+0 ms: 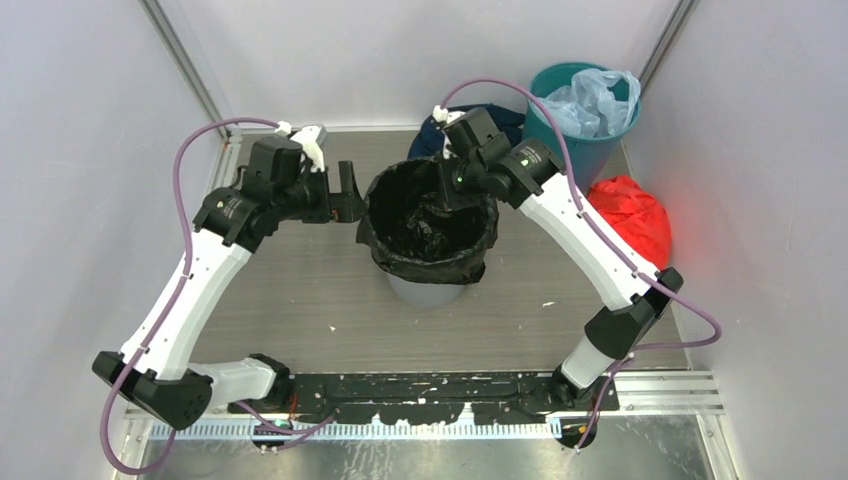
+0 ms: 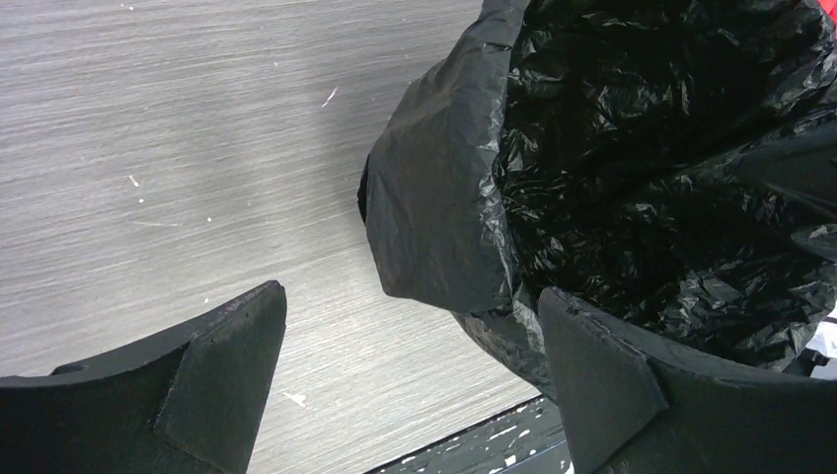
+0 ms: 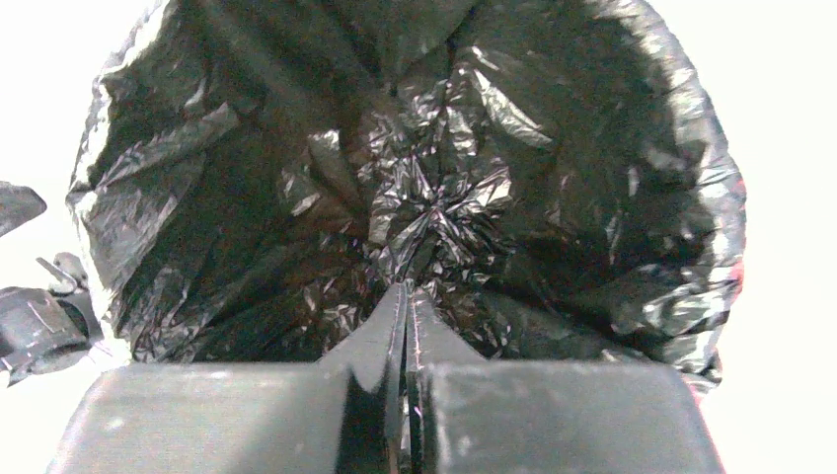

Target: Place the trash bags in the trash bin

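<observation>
The black trash bag (image 1: 428,215) lines the light grey trash bin (image 1: 425,291) at the table's centre. Its mouth is spread open and folded over the rim. My left gripper (image 1: 350,195) hangs open just left of the rim. In the left wrist view, the left gripper (image 2: 410,306) has one finger over bare table and the other against the bag's (image 2: 642,148) outer fold. My right gripper (image 1: 447,185) reaches in over the back right rim. In the right wrist view, the right gripper (image 3: 407,291) is shut, tips pointing down into the crinkled bag (image 3: 444,197), with nothing seen between them.
A teal bin (image 1: 585,140) holding a pale blue plastic bag (image 1: 590,100) stands at the back right. A red cloth bundle (image 1: 632,215) lies beside it, under the right arm. Something dark blue (image 1: 500,120) sits behind the grey bin. Walls close in on three sides.
</observation>
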